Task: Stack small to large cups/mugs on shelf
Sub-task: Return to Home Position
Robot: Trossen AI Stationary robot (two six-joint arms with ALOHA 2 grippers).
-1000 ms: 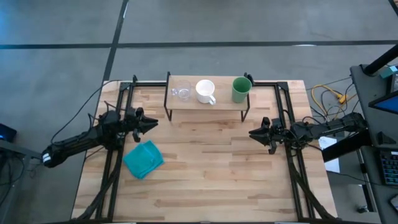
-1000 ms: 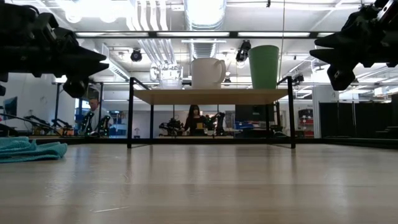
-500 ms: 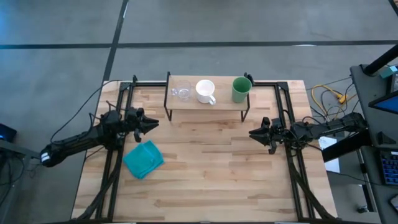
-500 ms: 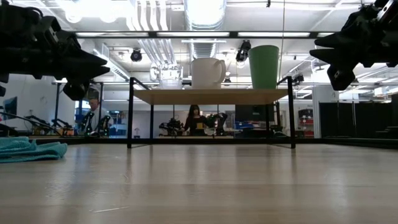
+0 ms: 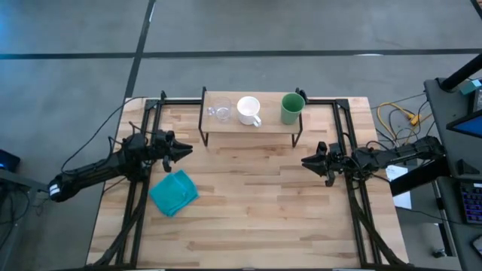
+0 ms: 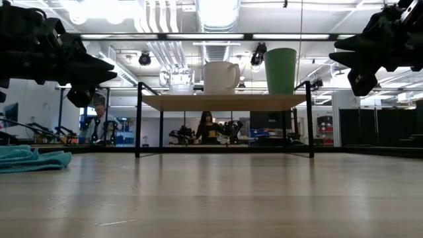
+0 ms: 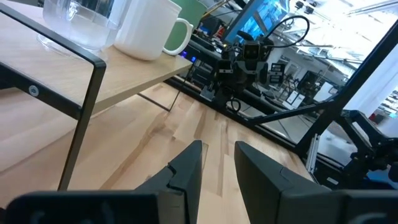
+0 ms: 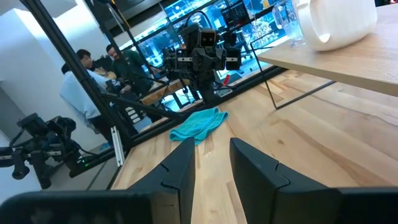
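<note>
The shelf (image 5: 251, 120) stands at the table's far side on thin black legs. A clear glass cup (image 5: 221, 112), a white mug (image 5: 248, 110) and a green cup (image 5: 291, 108) stand upright on it in a row, from left to right. My left gripper (image 5: 188, 150) hovers near the shelf's left end, pointing right. In its wrist view my left gripper (image 7: 217, 149) has only a narrow slit between the fingers. My right gripper (image 5: 303, 160) hovers off the shelf's right end, pointing left. My right gripper (image 8: 211, 144) looks just as narrow in its own wrist view. Both hold nothing.
A crumpled teal cloth (image 5: 174, 193) lies on the tabletop on the near side of my left gripper. Black frame rails (image 5: 135, 196) run along the table's left and right sides. People and other robot arms show in the room beyond the table.
</note>
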